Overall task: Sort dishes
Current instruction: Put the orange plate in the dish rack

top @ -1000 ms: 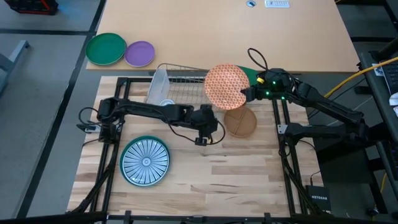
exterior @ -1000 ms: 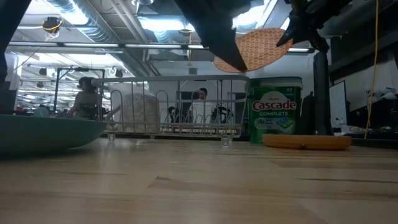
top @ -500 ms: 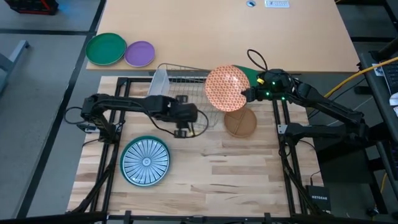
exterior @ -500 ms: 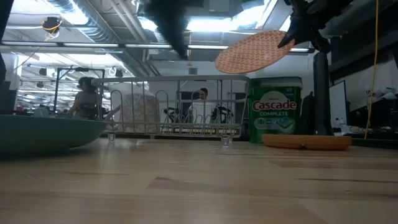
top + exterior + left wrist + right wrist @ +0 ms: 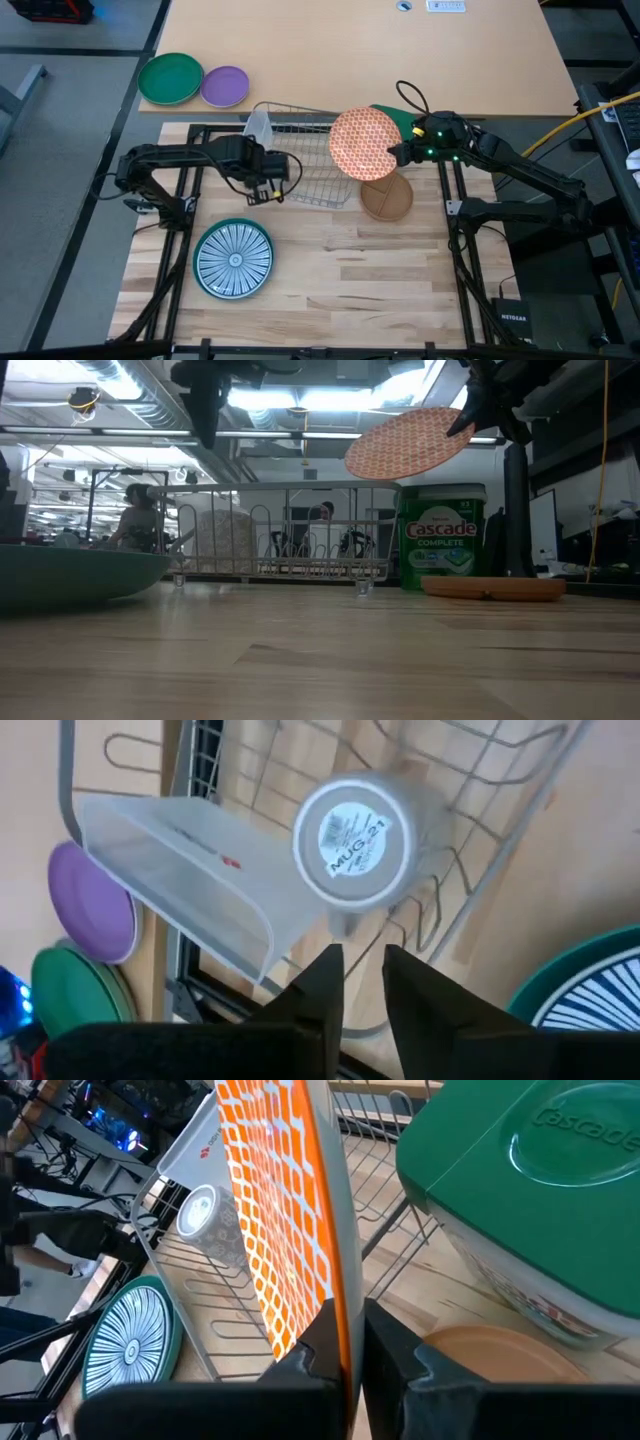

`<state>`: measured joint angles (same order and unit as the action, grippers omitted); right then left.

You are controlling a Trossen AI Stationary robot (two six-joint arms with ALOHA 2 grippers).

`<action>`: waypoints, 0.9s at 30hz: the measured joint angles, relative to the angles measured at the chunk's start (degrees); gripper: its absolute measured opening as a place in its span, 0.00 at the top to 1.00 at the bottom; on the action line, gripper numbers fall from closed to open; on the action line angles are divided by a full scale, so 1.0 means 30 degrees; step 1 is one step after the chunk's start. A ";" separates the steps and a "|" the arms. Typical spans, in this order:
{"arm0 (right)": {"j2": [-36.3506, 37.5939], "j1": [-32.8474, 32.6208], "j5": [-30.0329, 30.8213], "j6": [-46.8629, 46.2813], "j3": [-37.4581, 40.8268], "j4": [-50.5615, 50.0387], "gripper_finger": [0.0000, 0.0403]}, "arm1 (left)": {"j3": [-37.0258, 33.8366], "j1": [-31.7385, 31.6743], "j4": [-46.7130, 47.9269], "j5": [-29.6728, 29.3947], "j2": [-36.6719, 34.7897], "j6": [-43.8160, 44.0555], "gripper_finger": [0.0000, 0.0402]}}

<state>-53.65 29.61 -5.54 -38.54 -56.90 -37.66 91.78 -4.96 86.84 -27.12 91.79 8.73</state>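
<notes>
The right gripper (image 5: 393, 155) pinches the rim of the orange speckled plate (image 5: 362, 142), holding it tilted in the air over the wire dish rack's (image 5: 312, 178) three o'clock end. Inside the rack sits a grey patterned mug (its base label reads "MUG 21") beside a translucent plastic tray (image 5: 175, 868) leaning at the rack's nine o'clock end. The left gripper (image 5: 265, 192) hovers over the rack's near edge, its fingers (image 5: 318, 982) a narrow gap apart with nothing between them. The brown plate (image 5: 386, 197) lies flat on the table at four o'clock from the rack, just in front of the green lidded canister (image 5: 530, 1190). The teal-and-white striped plate (image 5: 234, 259) rests at seven o'clock.
</notes>
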 joint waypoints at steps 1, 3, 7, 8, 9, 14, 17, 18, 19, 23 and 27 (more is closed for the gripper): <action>0.0000 0.0000 0.0000 0.0000 0.0000 0.0026 0.96 | -0.0282 -0.0093 -0.0091 -0.0011 -0.0075 0.0080 0.86; 0.0000 0.0000 -0.0007 0.0001 0.0000 0.0019 0.96 | -0.1125 -0.0301 -0.0115 -0.0004 -0.0175 0.0151 0.89; 0.0000 0.0000 -0.0007 0.0011 0.0000 0.0002 0.96 | -0.3148 -0.0563 0.0069 -0.0004 -0.0276 0.0718 0.94; 0.0000 0.0000 -0.0007 0.0015 0.0000 -0.0003 0.96 | -0.3592 -0.0619 0.0066 -0.0004 -0.0292 0.0902 0.95; 0.0000 0.0000 -0.0007 0.0012 0.0000 0.0004 0.96 | -0.4062 -0.0637 0.0010 -0.0007 -0.0328 0.0978 0.96; -0.0097 -0.0006 0.0011 -0.0147 0.0007 0.0017 0.96 | -0.5975 -0.0652 -0.0410 0.0004 -0.0349 0.1182 1.00; -0.0325 0.0000 0.0057 -0.0755 0.0007 0.0053 0.96 | -0.6770 -0.0590 -0.0812 -0.0157 -0.0369 0.1529 0.99; -0.0440 -0.0007 0.0146 -0.1006 0.0007 0.0013 0.96 | -0.6898 -0.0485 -0.0837 -0.0167 -0.0371 0.1729 0.99; -0.0546 -0.0007 0.0149 -0.1190 0.0007 0.0021 0.96 | -0.6970 -0.0369 -0.0883 -0.0181 -0.0386 0.1938 0.99; -0.1181 -0.0007 0.0200 -0.2106 0.0007 0.0107 0.96 | -0.7019 0.0362 -0.0983 0.0116 -0.0386 0.2134 1.00; -0.2085 -0.0007 0.0286 -0.2771 0.0007 0.0197 0.96 | -0.7019 0.1165 -0.1758 0.0297 -0.0386 0.2027 0.99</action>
<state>-59.90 29.58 -4.68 -46.86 -56.88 -37.07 70.72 -1.47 81.56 -26.23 90.63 14.81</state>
